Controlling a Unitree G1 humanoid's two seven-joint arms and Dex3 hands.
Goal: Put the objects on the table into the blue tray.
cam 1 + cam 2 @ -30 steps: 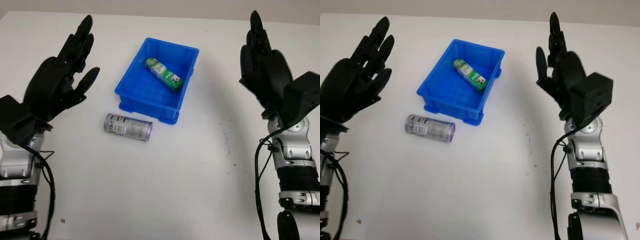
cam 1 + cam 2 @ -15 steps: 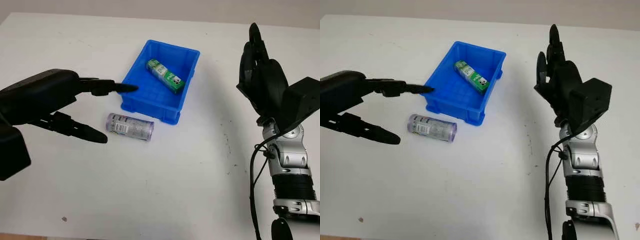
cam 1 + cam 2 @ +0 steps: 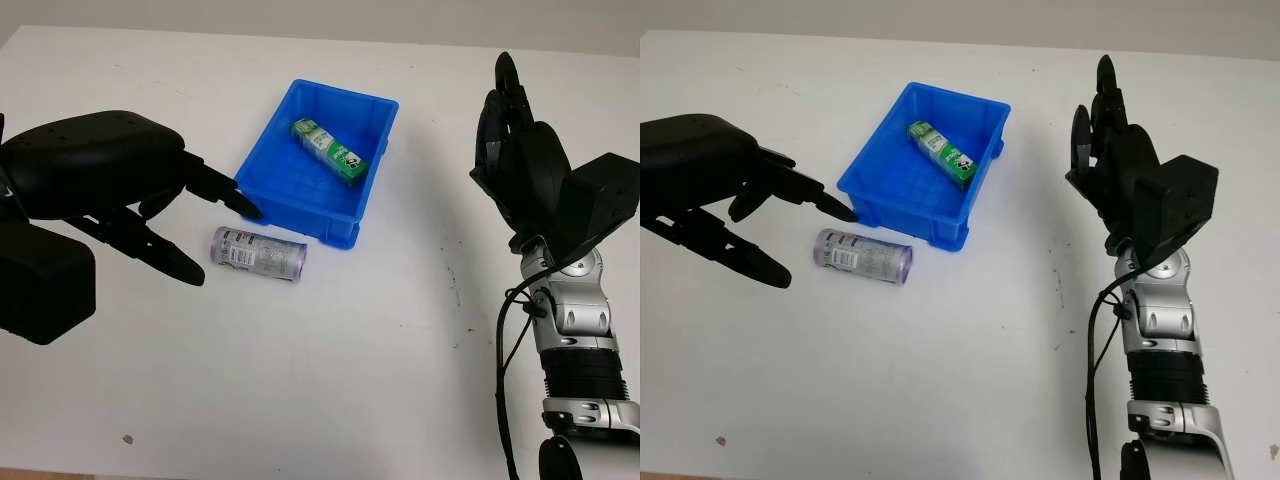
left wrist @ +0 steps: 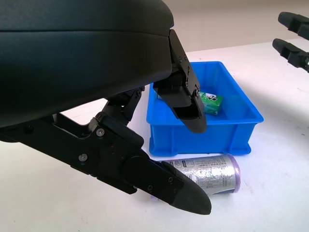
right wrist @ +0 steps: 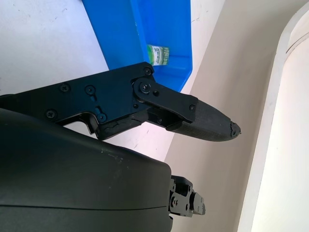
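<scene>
The silver-and-purple can [image 3: 257, 253] lies on its side left of frame centre, on the white table [image 3: 330, 350] just in front of the blue tray [image 3: 262, 182], where a green carton [image 3: 329, 150] already sits. Your left hand [image 3: 120, 195] hovers at the can's left, empty and fingers extended, near but not touching; your right hand [image 3: 520, 160] stands upright at the right edge, holding nothing. Mind the approach: a fingertip striking the can's rounded side could roll it away, and a finger [image 4: 186, 104] close by the tray wall could nudge the tray.
</scene>
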